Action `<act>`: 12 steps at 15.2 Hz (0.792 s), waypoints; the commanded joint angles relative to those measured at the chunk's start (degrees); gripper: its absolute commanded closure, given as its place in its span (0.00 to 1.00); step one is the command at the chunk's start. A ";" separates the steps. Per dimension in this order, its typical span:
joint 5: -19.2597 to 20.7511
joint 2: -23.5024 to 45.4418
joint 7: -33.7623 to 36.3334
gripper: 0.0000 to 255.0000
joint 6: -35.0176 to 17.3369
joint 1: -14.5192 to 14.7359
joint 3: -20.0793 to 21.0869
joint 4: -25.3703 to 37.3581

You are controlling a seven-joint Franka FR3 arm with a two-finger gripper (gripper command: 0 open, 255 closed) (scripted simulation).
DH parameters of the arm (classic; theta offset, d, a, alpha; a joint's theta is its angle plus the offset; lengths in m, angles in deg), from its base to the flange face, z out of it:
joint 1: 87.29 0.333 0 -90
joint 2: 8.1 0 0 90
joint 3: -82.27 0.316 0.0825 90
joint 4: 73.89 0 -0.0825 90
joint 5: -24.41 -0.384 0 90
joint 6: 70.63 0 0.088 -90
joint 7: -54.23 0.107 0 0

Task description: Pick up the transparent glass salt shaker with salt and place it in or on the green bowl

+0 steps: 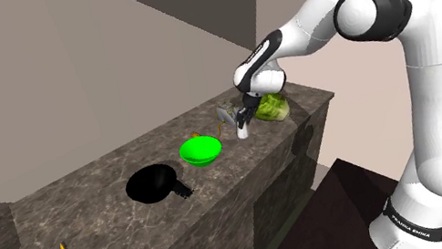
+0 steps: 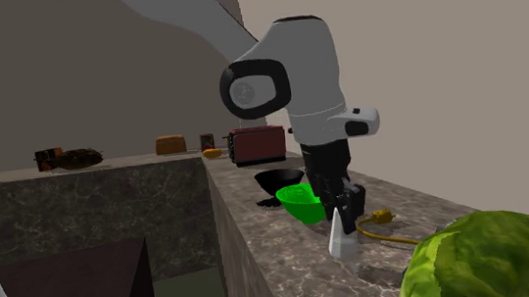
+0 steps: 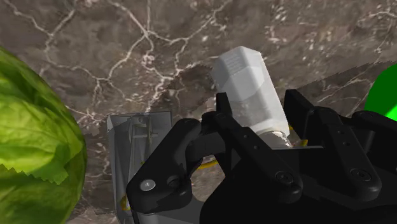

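While your claw [image 3: 259, 100] straddles the top of the white shaker [image 3: 245, 83], upright on the surface [image 3: 127, 51] between the cabbage [image 3: 32, 140] and the green bowl [image 3: 385, 95], you cannot tell whether it is clamped. Expect it to be light, slick and breakable, so grip squarely just under the top.

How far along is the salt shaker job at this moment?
Approach looks done: the gripper straddles the whitish salt shaker. In hand: the grasp; the shaker stands on the counter, not lifted, and a firm hold cannot be confirmed. Left: lifting it and setting it in the green bowl, nearby on the counter.
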 commanded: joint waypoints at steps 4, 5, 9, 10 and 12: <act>2.40 -2.94 2.17 1.00 2.66 0.90 -1.36 -0.08; 2.88 -3.49 2.60 1.00 3.20 1.06 -1.61 -0.03; 4.75 -5.61 4.29 1.00 5.44 1.63 -2.49 0.29; 5.21 -6.13 4.71 1.00 6.01 1.76 -2.69 0.41; 6.10 -7.13 5.52 1.00 7.16 1.99 -3.06 0.68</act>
